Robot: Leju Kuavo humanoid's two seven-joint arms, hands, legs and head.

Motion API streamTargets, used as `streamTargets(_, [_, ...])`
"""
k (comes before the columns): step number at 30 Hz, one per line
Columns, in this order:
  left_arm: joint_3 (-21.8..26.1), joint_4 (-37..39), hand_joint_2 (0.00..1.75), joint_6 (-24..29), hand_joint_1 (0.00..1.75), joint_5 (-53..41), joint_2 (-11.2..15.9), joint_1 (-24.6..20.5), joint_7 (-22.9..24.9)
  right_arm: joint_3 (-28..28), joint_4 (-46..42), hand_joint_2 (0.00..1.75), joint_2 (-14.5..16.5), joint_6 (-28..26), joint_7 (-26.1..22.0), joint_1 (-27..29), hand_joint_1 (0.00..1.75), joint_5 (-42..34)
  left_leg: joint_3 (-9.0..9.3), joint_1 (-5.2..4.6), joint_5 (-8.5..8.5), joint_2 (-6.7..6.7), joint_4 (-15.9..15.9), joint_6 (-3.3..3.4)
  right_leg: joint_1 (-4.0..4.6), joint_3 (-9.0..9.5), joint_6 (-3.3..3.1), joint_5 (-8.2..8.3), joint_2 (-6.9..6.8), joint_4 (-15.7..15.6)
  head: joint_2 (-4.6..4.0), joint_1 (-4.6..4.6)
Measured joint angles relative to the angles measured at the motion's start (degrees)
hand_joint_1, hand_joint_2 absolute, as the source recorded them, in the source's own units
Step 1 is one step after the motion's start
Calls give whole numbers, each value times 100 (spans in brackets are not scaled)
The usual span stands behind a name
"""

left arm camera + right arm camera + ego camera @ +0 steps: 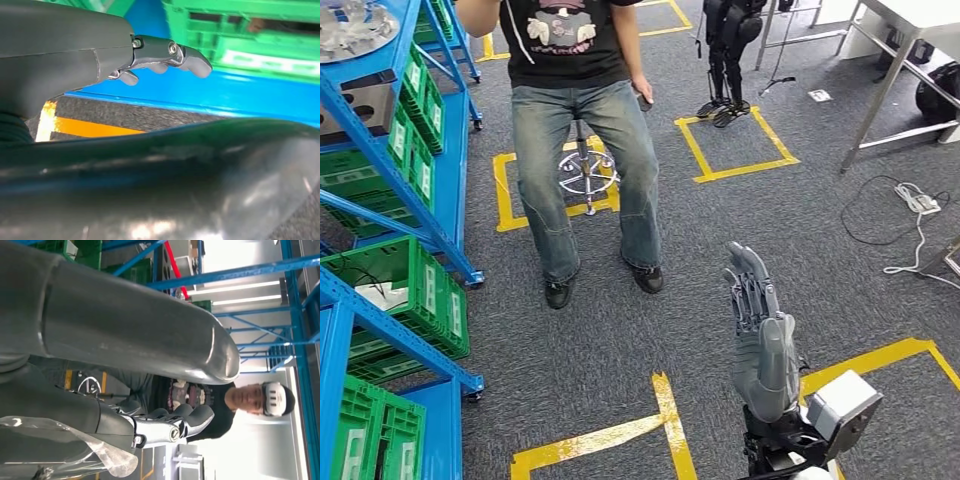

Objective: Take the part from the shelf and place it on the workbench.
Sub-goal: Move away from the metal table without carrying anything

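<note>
While right hand [761,340] hangs empty, crate labels [428,290] unreadable.

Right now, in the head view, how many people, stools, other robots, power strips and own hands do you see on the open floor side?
person: 1
stool: 1
other robot's legs: 1
white power strip: 1
right hand: 1
Total: 5

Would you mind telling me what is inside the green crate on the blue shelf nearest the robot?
Inside the green crate on the blue shelf, something white shows above the rim; the crate walls cover the rest, so I cannot tell what it is.
</note>
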Motion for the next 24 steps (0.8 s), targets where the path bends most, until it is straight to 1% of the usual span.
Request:
streamTargets(1, [10, -19, 0, -11, 0, 2, -20, -4, 7, -4, -1, 0, -1, -3, -1, 2, 0, 1, 161, -10, 90, 99, -298, 26, 12, 1, 34, -31, -52, 12, 0, 2])
streamTargets(2, [18, -30, 0, -20, 0, 3, -40, -6, 10, -9, -3, 0, -1, -6, -2, 2, 0, 3, 251, -27, 116, 169, -471, 62, 26, 7, 69, -60, -103, 20, 0, 8])
streamTargets(3, [27, -36, 0, -25, 0, 3, -60, -5, 13, -12, -4, 0, -1, -9, -3, 2, 0, 5, 260, -48, 87, 165, -507, 106, 36, 19, 103, -81, -150, 22, 0, 13])
streamTargets(4, [40, -40, 0, -27, 0, 3, -74, 2, 15, -15, -5, 0, -1, -13, -3, 0, 0, 7, 250, -51, 90, 97, -512, 157, 33, 46, 134, -96, -197, 18, 0, 18])
streamTargets(5, [55, -43, 0, -28, 0, 3, -85, 10, 17, -15, -10, 0, -1, -15, -4, 0, 0, 9, 249, -51, 95, 42, -522, 197, 18, 66, 169, -123, -197, 26, 0, 21])
streamTargets(6, [69, -46, 0, -27, 0, 3, -94, 13, 19, -18, -18, 0, -1, -17, -5, 0, 0, 11, 249, -48, 105, -11, -534, 236, 2, 54, 198, -188, -110, 89, 0, 27])
streamTargets(7, [78, -48, 0, -27, 0, 3, -102, 12, 20, -22, -27, 0, -2, -22, -7, 4, 0, 13, 253, -40, 120, -66, -547, 273, -10, -21, 219, -308, 29, 258, 1, 39])
streamTargets(8, [82, -48, 0, -27, 0, 2, -111, 9, 22, -27, -34, 0, -2, -27, -7, 12, 0, 14, 253, -34, 129, -122, -555, 301, -20, -170, 230, -481, 202, 561, 1, 51])
streamTargets(9, [85, -48, 0, -27, 0, 2, -117, 6, 24, -32, -39, 0, -3, -33, -7, 25, 0, 15, 247, -39, 129, -179, -554, 320, -19, -361, 229, -668, 344, 955, 1, 63])
streamTargets(10, [88, -48, 0, -27, 0, 2, -122, 4, 26, -34, -40, 0, -4, -40, -6, 39, 0, 14, 242, -47, 128, -248, -553, 335, -17, -575, 224, -819, 416, 1365, 1, 67])
streamTargets(11, [92, -48, 0, -27, 0, 2, -125, 3, 26, -37, -40, 0, -5, -46, -5, 52, 0, 14, 242, -56, 126, -323, -552, 342, -15, -749, 216, -877, 447, 1659, 0, 67])
streamTargets(12, [95, -48, 0, -27, 0, 2, -125, 4, 26, -38, -40, 0, -6, -51, -5, 59, 0, 14, 247, -64, 124, -405, -550, 346, -14, -831, 203, -813, 462, 1739, 0, 68])
streamTargets(13, [98, -48, 0, -27, 0, 2, -125, 3, 27, -38, -40, 0, -7, -56, -5, 63, 0, 14, 256, -70, 123, -490, -549, 346, -13, -813, 185, -645, 479, 1604, 0, 67])
streamTargets(14, [99, -48, 0, -27, 0, 1, -127, 2, 27, -38, -40, 0, -7, -57, -5, 64, 0, 13, 268, -72, 121, -573, -548, 344, -13, -695, 163, -403, 525, 1271, 0, 67])
streamTargets(15, [100, -48, 0, -27, 0, 1, -130, 1, 28, -38, -41, 0, -7, -58, -5, 64, 0, 13, 274, -71, 119, -650, -547, 338, -17, -538, 139, -192, 652, 877, 0, 67])
streamTargets(16, [101, -48, 0, -27, 0, 1, -132, -4, 28, -39, -44, 0, -8, -59, -5, 69, 0, 13, 267, -74, 116, -725, -533, 323, -27, -394, 121, -49, 775, 525, 0, 65])
streamTargets(17, [103, -48, 0, -27, 0, 1, -134, -6, 29, -39, -46, 0, -8, -60, -4, 73, 0, 12, 246, -70, 119, -791, -521, 297, -28, -286, 108, 19, 875, 291, 1, 66])
streamTargets(18, [106, -48, 0, -27, 0, 1, -135, -3, 29, -40, -48, 0, -9, -63, -4, 77, 0, 12, 217, -60, 130, -855, -512, 261, -26, -232, 98, 19, 933, 188, 1, 67])
streamTargets(20, [121, -48, 0, -27, 0, 1, -133, 9, 32, -40, -51, 0, -9, -68, -5, 75, 0, 12, 172, -38, 151, -955, -505, 188, -14, -195, 71, 22, 838, 149, 1, 69])
streamTargets(21, [130, -48, 0, -27, 0, 1, -131, 14, 33, -40, -52, 0, -9, -68, -7, 71, 0, 13, 147, -43, 119, -874, -451, 162, -18, -179, 42, 33, 768, 128, 0, 65])
streamTargets(22, [138, -48, 0, -27, 0, 1, -129, 11, 33, -41, -56, 0, -9, -65, -7, 72, 0, 14, 88, -54, 28, -734, -308, 141, -23, -158, 9, 43, 688, 103, 0, 50])
streamTargets(23, [143, -48, 0, -27, 0, 0, -128, 6, 34, -43, -60, 0, -9, -62, -7, 74, 0, 14, -7, -64, -108, -564, -81, 123, -28, -138, -21, 48, 606, 82, 0, 37])
streamTargets(24, [143, -48, 0, -27, 0, -1, -127, 1, 33, -43, -62, 0, -9, -60, -7, 80, 0, 15, -169, -67, -298, -388, 280, 105, -19, -124, -43, 42, 512, 76, 0, 26])
